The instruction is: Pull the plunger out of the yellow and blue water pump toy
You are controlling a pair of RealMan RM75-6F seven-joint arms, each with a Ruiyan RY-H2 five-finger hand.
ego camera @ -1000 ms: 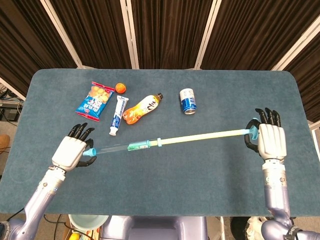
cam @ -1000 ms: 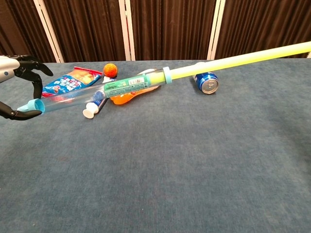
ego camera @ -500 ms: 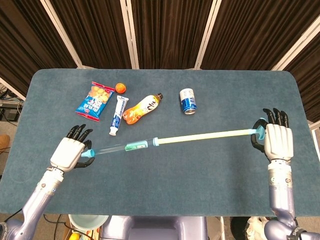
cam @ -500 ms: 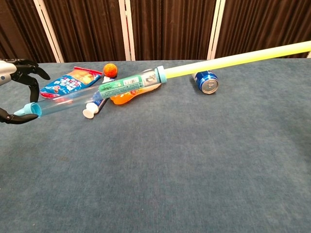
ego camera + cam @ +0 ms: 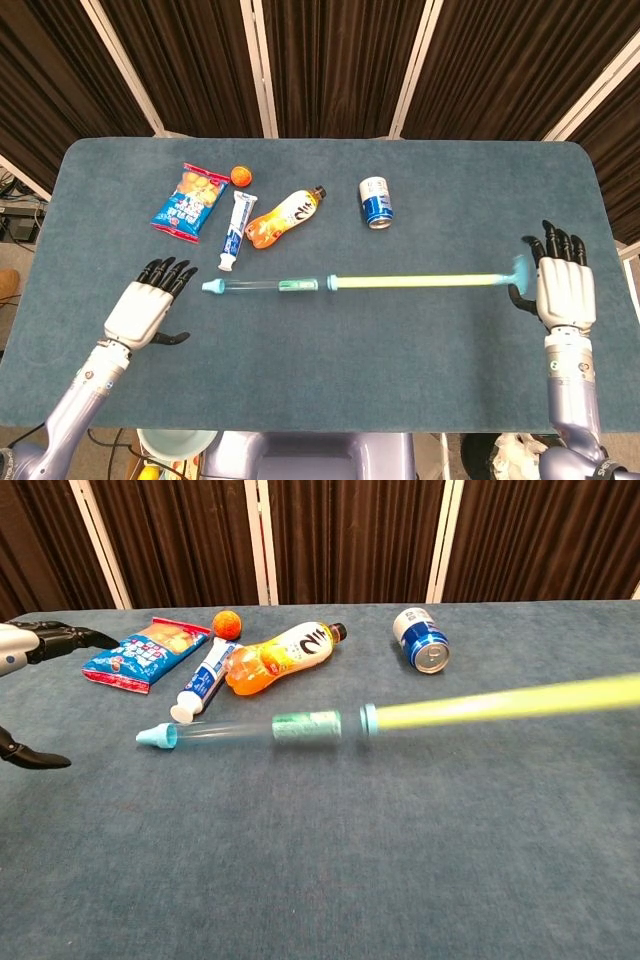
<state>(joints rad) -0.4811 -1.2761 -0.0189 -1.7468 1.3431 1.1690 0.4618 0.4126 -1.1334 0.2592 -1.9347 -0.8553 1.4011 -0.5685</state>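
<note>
The water pump toy lies low across the table's middle, blurred by motion. Its clear tube [image 5: 250, 286] has a light-blue tip [image 5: 155, 737] at the left, a green piston [image 5: 306, 725] inside and a blue collar [image 5: 331, 283]. The yellow plunger rod [image 5: 420, 281] runs right from the collar to a blue handle [image 5: 520, 270]. My right hand [image 5: 565, 295] is letting go of that handle at its thumb side, fingers pointing up. My left hand [image 5: 140, 310] is open and apart from the tube's tip, holding nothing. In the chest view only the left hand's fingertips [image 5: 45, 635] show at the left edge.
Behind the toy lie a snack bag [image 5: 188, 200], an orange ball [image 5: 241, 176], a toothpaste tube [image 5: 233, 231], an orange drink bottle [image 5: 284, 217] and a blue can [image 5: 375, 201] on its side. The table's front edge [image 5: 300, 428] is close to both forearms.
My left hand has let go of the tube's tip, and the tube has swung away from it, rightward and down toward the table. The right hand has drifted further right, letting go of the handle.
</note>
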